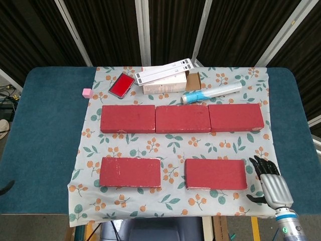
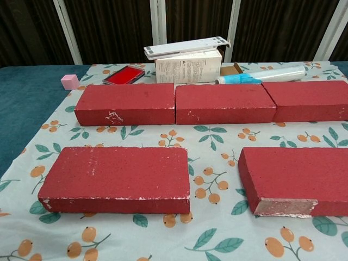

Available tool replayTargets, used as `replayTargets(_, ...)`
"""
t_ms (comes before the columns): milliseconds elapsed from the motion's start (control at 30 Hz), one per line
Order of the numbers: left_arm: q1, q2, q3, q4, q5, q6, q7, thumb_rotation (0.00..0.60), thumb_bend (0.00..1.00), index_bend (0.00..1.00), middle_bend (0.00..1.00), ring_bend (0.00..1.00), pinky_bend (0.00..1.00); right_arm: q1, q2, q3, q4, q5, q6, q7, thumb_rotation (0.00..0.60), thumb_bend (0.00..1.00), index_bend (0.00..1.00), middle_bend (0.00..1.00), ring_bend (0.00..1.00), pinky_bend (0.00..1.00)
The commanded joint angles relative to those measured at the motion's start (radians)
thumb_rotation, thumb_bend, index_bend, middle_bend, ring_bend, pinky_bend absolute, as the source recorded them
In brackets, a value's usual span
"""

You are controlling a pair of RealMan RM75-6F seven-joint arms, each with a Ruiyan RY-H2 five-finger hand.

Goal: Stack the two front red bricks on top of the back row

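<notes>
The right hand (image 1: 268, 179) hovered low at the table's near right corner, fingers spread apart and holding nothing, just beside the right front brick (image 1: 215, 173). The left hand barely showed, only a dark tip at the head view's left edge, so its state could not be told. The left front brick (image 1: 130, 171) lay flat on the patterned cloth (image 1: 175, 143), well apart from the back row (image 1: 182, 118) of three bricks set end to end

Open cloth strip (image 1: 175, 143) between brick rows, clutter (image 1: 165, 80) behind back row (image 1: 182, 118)
</notes>
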Motion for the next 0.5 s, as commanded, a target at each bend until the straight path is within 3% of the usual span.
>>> replayTargets(33, -0.002, 0.002, 0.001, -0.002, -0.002, -0.006, 0.002, 0.6, 0.01, 0.0, 0.0, 0.0, 0.09, 0.035, 0.004, 0.007, -0.054, 0.053, -0.046, -0.065, 0.6, 0.15, 0.0, 0.0, 0.0, 0.0)
replayTargets(200, -0.003, 0.003, -0.001, -0.003, -0.005, -0.01, 0.003, 0.6, 0.01, 0.0, 0.0, 0.0, 0.09, 0.089, -0.018, 0.028, -0.11, 0.155, -0.101, -0.163, 0.6, 0.15, 0.0, 0.0, 0.0, 0.0)
replayTargets(500, -0.003, 0.005, -0.006, -0.001, -0.016, -0.013, -0.002, 0.6, 0.0, 0.0, 0.0, 0.0, 0.09, 0.165, -0.113, 0.057, -0.12, 0.275, -0.105, -0.313, 0.6, 0.15, 0.0, 0.0, 0.0, 0.0)
